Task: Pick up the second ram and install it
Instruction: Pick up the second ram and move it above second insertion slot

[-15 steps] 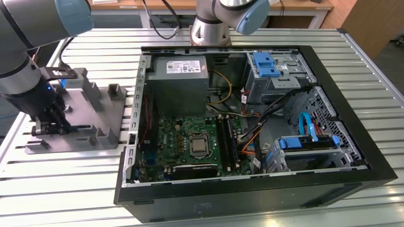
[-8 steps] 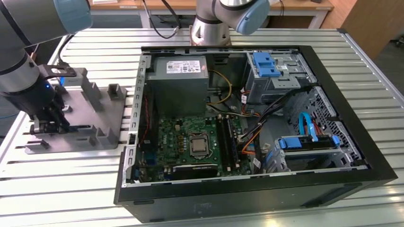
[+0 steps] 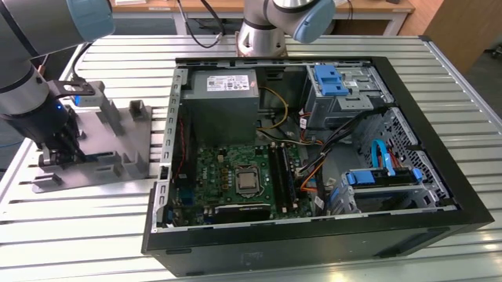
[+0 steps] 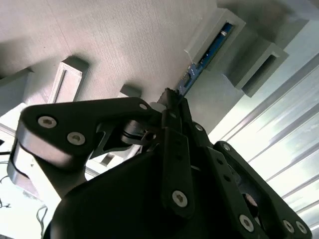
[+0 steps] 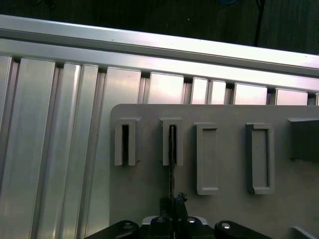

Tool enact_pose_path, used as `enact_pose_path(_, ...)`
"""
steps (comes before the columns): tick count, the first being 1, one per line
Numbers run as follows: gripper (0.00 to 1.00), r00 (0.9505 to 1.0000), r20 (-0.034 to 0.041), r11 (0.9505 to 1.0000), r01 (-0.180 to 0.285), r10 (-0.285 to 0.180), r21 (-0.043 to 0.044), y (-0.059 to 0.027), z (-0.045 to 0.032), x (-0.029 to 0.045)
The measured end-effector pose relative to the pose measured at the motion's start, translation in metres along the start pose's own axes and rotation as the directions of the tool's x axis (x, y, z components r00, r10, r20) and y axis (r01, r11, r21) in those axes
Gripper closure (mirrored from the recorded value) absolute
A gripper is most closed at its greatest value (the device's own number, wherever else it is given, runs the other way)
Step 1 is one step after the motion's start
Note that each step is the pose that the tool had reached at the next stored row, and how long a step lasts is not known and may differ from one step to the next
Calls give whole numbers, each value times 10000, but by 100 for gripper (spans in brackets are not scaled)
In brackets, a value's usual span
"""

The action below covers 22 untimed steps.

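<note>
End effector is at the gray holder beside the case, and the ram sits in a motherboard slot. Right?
No. The ram stands on edge in a holder slot, not in the motherboard. The first wrist view shows it, with the end effector closed on it. The rest is right.

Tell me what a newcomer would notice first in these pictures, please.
The open computer case sits in the exterior view's middle, its green motherboard bare. At the exterior view's left, the tool reaches down onto a gray holder plate. In the first wrist view it is closed on the second ram, which stands on edge in a holder slot.
</note>
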<state>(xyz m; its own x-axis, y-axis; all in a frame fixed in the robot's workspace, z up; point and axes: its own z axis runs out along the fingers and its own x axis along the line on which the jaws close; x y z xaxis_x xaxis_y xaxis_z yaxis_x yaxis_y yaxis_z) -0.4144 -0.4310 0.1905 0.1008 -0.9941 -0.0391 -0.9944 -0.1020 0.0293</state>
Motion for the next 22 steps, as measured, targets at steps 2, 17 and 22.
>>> enact_pose_path(2, 86, 10000, 0, 10000, 0, 0, 0, 0, 0, 0)
enact_pose_path(17, 86, 10000, 5, 10000, 0, 0, -1, 2, -34, -1)
enact_pose_path(22, 86, 10000, 7, 10000, 0, 0, 1, 5, -163, -6)
